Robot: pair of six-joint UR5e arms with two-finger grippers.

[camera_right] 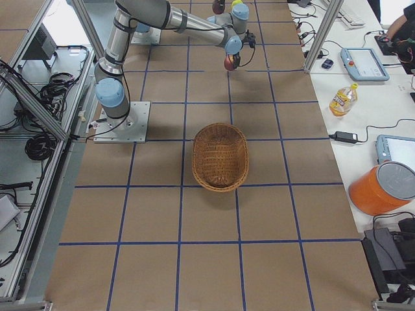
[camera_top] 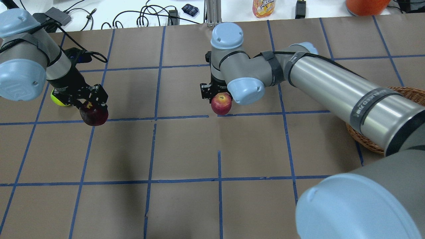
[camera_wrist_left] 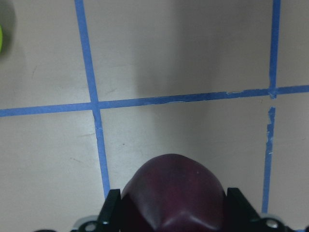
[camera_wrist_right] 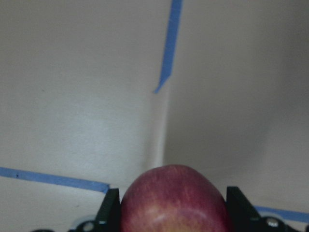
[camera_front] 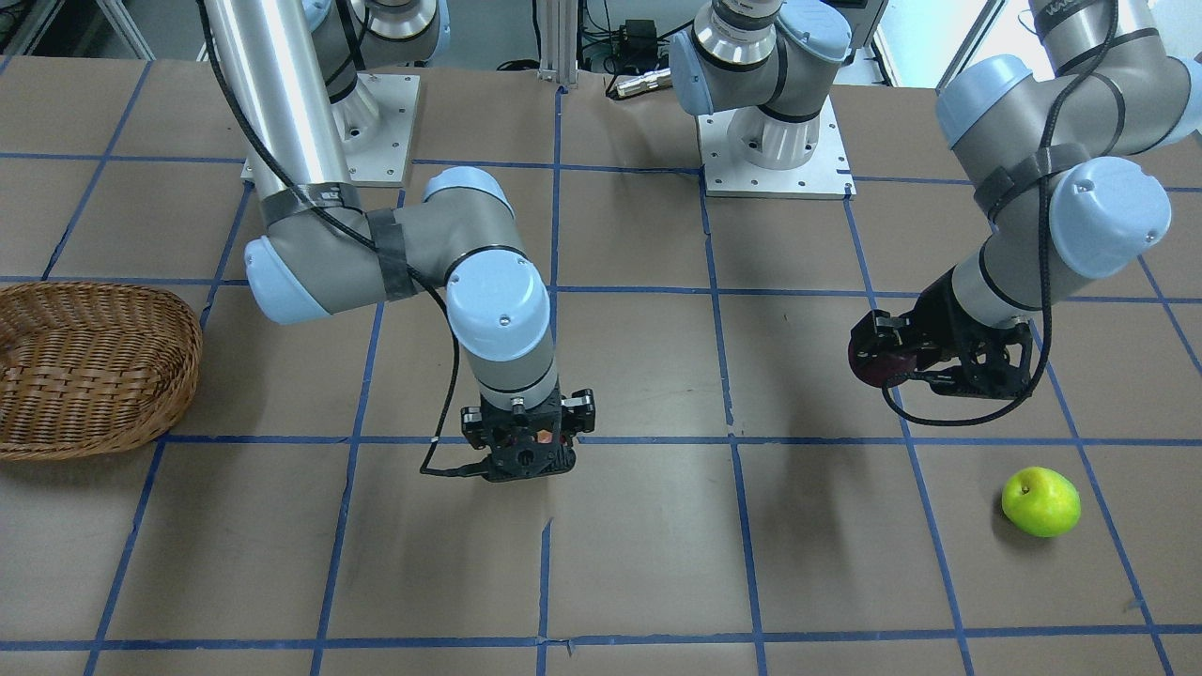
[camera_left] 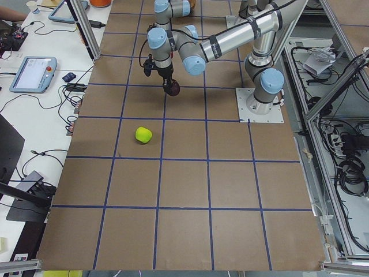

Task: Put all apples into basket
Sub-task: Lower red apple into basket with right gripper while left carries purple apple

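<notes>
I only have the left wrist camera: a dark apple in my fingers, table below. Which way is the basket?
Observer: The basket sits on the robot's right side of the table, far from the left gripper and its maroon apple.
Operator: Any apples in it?
Observer: None; the exterior right view shows it holding nothing.
Operator: And the other arm?
Observer: The right gripper holds the red apple over mid-table.
</notes>
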